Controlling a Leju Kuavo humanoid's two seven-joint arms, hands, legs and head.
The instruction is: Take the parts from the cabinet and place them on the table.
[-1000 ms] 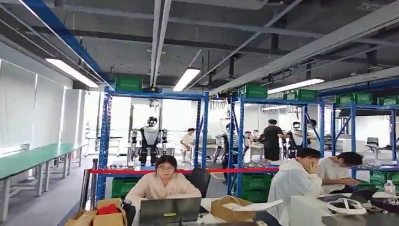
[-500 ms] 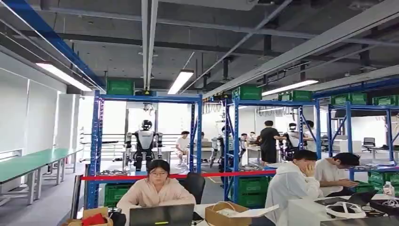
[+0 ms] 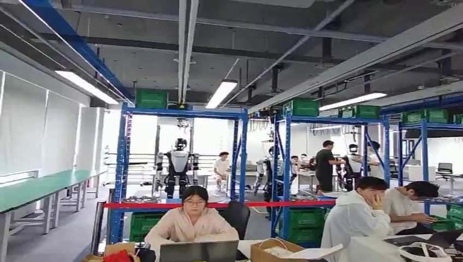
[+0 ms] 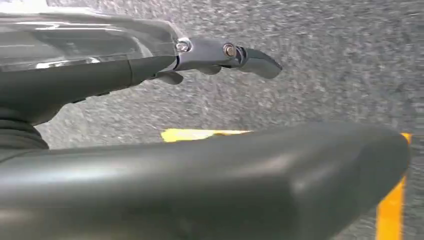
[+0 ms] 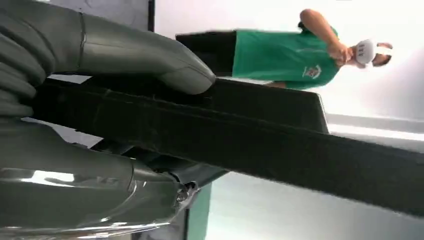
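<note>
Gripping a long black part [image 5: 280, 145] – far end cut off – right hand [image 5: 115, 120], left hand [image 4: 150, 125] empty, fingers apart.

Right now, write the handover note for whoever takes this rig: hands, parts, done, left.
Right hand: grips a long black part, thumb pressed on one side, fingers wrapped under the other.
Left hand: holds nothing; it hangs over grey floor with yellow tape.
Surroundings: the head view faces blue racks, green crates and people at desks; a person in a green shirt stands beyond the part.
Done: one part is in hand.
Left: find the table, set the part down there, and go back to the cabinet for any parts remaining.
</note>
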